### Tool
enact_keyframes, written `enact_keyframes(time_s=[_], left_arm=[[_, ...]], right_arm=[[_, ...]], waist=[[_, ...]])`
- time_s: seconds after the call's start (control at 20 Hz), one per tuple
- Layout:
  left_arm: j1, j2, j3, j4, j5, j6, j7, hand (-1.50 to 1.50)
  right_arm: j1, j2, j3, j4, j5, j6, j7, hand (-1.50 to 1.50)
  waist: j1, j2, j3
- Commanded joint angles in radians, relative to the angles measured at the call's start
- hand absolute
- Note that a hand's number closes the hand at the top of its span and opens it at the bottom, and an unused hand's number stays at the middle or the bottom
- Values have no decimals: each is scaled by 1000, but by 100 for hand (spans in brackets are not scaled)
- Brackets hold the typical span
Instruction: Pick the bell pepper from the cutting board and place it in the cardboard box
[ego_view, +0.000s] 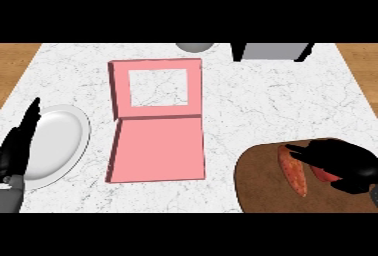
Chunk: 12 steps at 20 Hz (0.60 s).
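Observation:
A red-orange bell pepper (294, 173) lies on the dark brown round cutting board (258, 180) at the lower right. My right hand (343, 162) covers the pepper's right side, its fingers curled over it and reaching left; much of the pepper is hidden under the hand. The pink cardboard box (156, 117) stands in the middle of the counter, an open square frame at its far part (156, 87) and a flat flap (159, 150) nearer to me. My left hand (16, 150) rests at the left edge, fingers straight and pointing up.
A white plate (55, 145) lies at the left, beside the left hand. A grey bowl (196, 47) and a grey appliance with black legs (273, 51) stand at the counter's far edge. Wooden floor shows past both sides.

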<state>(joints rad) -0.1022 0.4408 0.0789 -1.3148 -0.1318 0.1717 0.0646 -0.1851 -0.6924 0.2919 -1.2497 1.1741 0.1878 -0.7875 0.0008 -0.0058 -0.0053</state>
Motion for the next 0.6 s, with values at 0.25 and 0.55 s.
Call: enact_keyframes(time_s=[0.25, 0.55], left_arm=[[-8, -41, 1, 4, -44, 2, -13, 0], [58, 3, 69, 11, -15, 11, 11, 0]], right_arm=[[-23, 66, -109, 116, 15, -251, -98, 150], [172, 317, -240, 26, -56, -195, 423, 150]], waist=[[2, 6, 6], [-118, -25, 2]])
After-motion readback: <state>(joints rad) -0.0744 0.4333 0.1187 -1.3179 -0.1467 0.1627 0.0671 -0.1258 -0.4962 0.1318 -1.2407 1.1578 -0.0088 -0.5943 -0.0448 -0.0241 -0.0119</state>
